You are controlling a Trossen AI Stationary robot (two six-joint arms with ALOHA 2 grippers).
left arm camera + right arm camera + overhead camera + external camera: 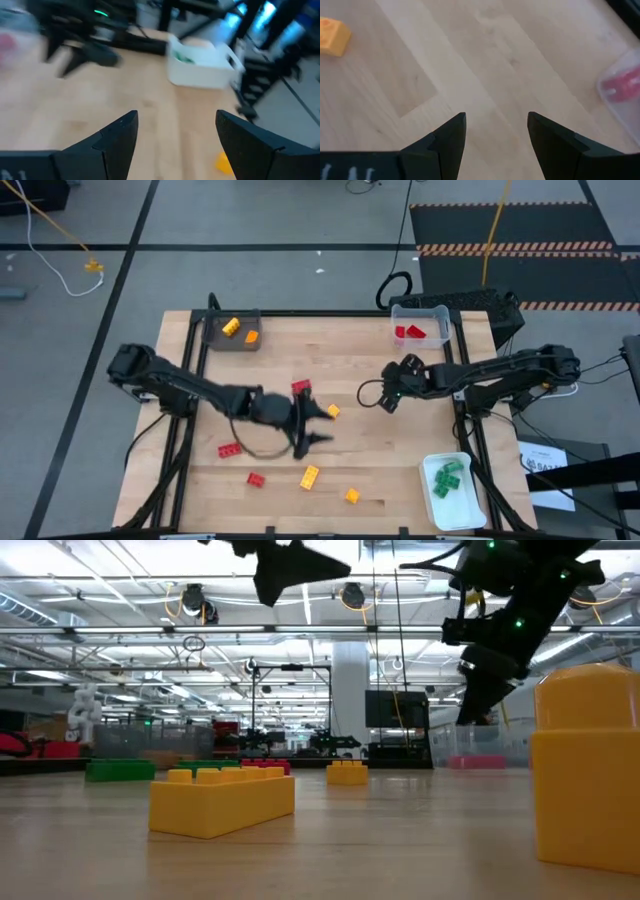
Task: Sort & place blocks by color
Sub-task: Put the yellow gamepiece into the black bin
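Three trays are being carried on the wooden tabletop (340,355). A dark grey tray (232,332) at the far left corner is holding two yellow-orange blocks (231,326). A clear tray (420,325) at the far right corner is holding red blocks (410,332). A white tray (453,490) at the near right corner is holding green blocks (446,476). Loose blocks are being left on the tabletop: a red block (301,387) and a small orange block (333,411) near the middle, two red blocks (230,449) toward the near left, a yellow block (310,476) and an orange block (352,496) along the near edge. The left arm is being stretched from the left side toward the middle, its left gripper (312,423) being held open and empty above the tabletop, just beside the small orange block. The right arm is being extended from the right side, its right gripper (385,393) being held open and empty over bare wood, below the clear tray.
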